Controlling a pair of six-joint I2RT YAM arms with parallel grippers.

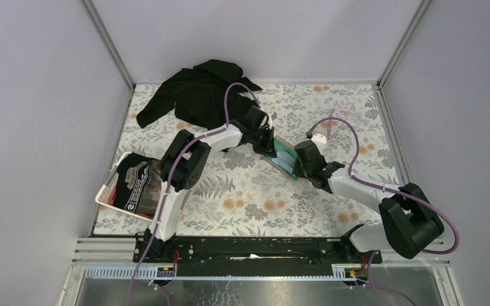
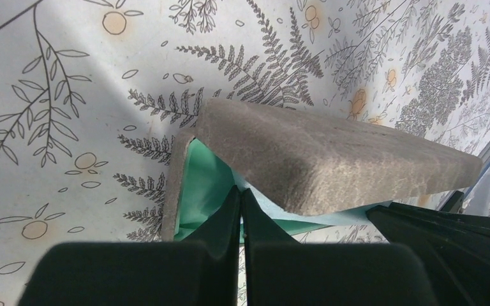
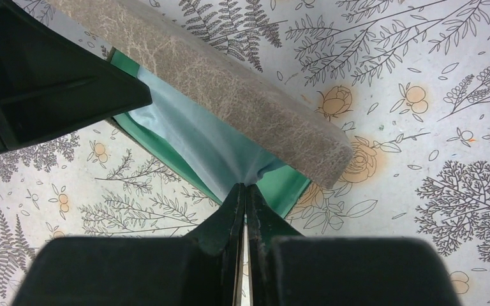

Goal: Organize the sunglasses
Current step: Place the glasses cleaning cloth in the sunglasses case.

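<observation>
Pink sunglasses (image 1: 341, 120) lie on the table (image 1: 242, 191) just beyond the right gripper, close to the right arm's cable. Left gripper (image 2: 242, 205) and right gripper (image 3: 247, 194) are each pinched tight on the blue cloth (image 3: 185, 137) inside the open case (image 3: 217, 83). Frame is likely light, thin, brittle and slick. Grip gently at the bridge, not by 1 arm.

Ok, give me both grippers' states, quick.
Left gripper: shut, apparently on the cloth edge.
Right gripper: shut on the cloth.
</observation>
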